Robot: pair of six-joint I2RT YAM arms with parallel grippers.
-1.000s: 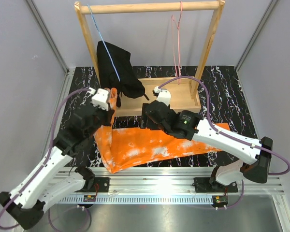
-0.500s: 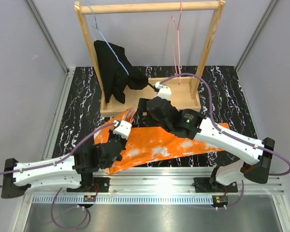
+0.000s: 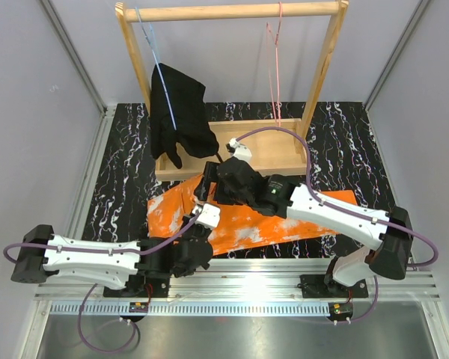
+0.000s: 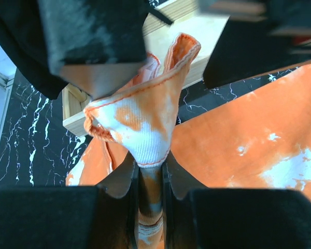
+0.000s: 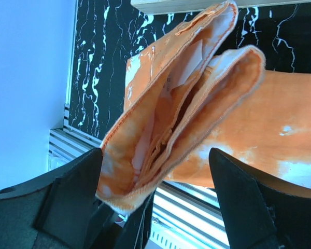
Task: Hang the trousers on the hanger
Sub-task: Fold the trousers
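Observation:
The orange trousers (image 3: 254, 224) with white blotches lie across the black marble table, with one end lifted. My left gripper (image 4: 151, 167) is shut on a fold of that lifted end (image 4: 145, 124); in the top view it (image 3: 202, 203) sits just near of the rack's base. My right gripper (image 5: 155, 194) is open, its fingers (image 5: 72, 192) wide apart on either side of the lifted waistband (image 5: 181, 104); in the top view it (image 3: 208, 185) is right beside the left one. The pink hanger (image 3: 274, 67) hangs bare on the wooden rod, far right.
A wooden rack (image 3: 326, 67) stands at the back, its base tray (image 3: 277, 153) just beyond the grippers. A black garment (image 3: 176, 112) hangs on a light-blue hanger (image 3: 153, 52) at the rod's left. Metal rails (image 3: 247, 288) run along the near edge.
My left arm has dropped from upright at the left to low along the near edge, carrying the trousers' end to the right. My right gripper has shifted left. The black garment has swung.

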